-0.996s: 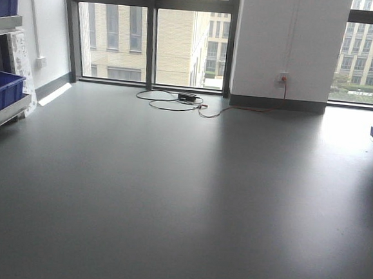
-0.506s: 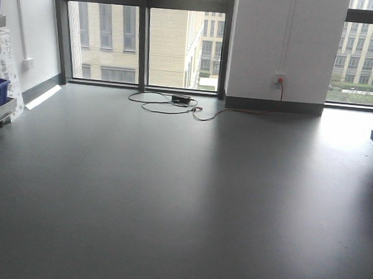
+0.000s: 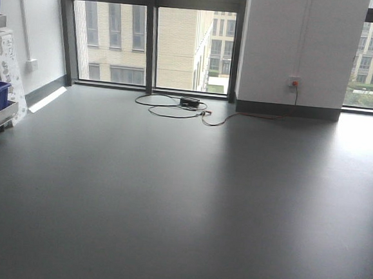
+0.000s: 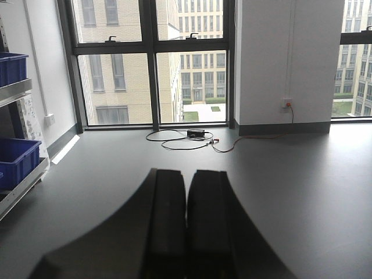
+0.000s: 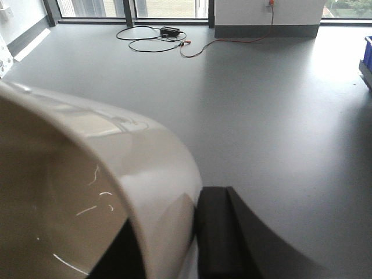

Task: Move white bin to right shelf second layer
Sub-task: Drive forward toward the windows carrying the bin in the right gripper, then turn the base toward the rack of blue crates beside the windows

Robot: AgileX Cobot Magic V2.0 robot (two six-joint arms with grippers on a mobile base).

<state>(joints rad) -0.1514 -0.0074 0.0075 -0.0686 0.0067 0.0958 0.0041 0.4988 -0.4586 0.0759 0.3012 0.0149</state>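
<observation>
Left gripper (image 4: 187, 174): matte black fingers pressed flat together | Right gripper (image 5: 171, 216): black fingers pinch the wall of the white bin (image 5: 87, 145) | bin: glossy cream plastic, rounded rim, held above smooth grey floor (image 5: 279, 116)

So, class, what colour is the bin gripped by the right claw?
Glossy cream-white. The white bin shows best in the right wrist view.
</observation>
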